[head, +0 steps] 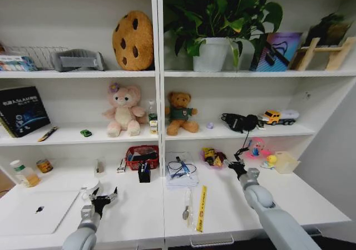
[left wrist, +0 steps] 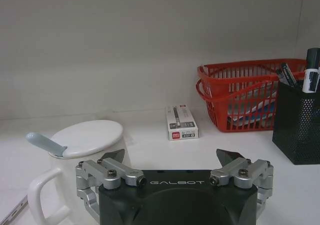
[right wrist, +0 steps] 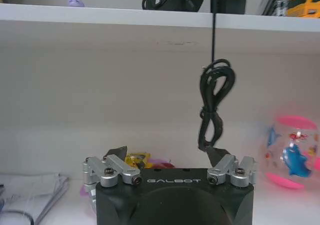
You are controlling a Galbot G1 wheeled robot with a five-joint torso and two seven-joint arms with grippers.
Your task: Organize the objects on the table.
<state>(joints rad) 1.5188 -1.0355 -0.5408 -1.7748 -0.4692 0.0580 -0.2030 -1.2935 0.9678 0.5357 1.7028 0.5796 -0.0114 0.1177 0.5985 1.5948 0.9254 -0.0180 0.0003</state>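
White desk top (head: 139,216) carries everything, and at its far left edge a clear bottle (head: 23,173) with amber contents and a small tin (head: 44,165) are seen against the back wall. Nearer the front left corner a closed silver laptop (head: 39,211) lies flat. Just right of the laptop the left gripper (head: 104,198) is held low over the desk with its fingers spread wide and nothing between them; in the left wrist view the same gripper (left wrist: 172,157) is seen with a lidded white mug (left wrist: 82,155) just beside its one finger, and a small pen box (left wrist: 181,122) lying farther back toward the wall. A red basket (head: 142,155) stands at the back near the shelving divider, with a black mesh pen holder (head: 144,173) in front of it. Right of the divider, a clear pouch with cables (head: 181,169) lies flat, and a yellow ruler (head: 202,208) and a spoon (head: 186,212) lie toward the front edge. The right gripper (head: 233,165) is raised near the back wall, fingers parted and empty, close to a hanging black cable (right wrist: 214,105); a pink-purple bundle of yellow and dark red packets lies just left of it, a pink fish ball (right wrist: 296,152) to its right.
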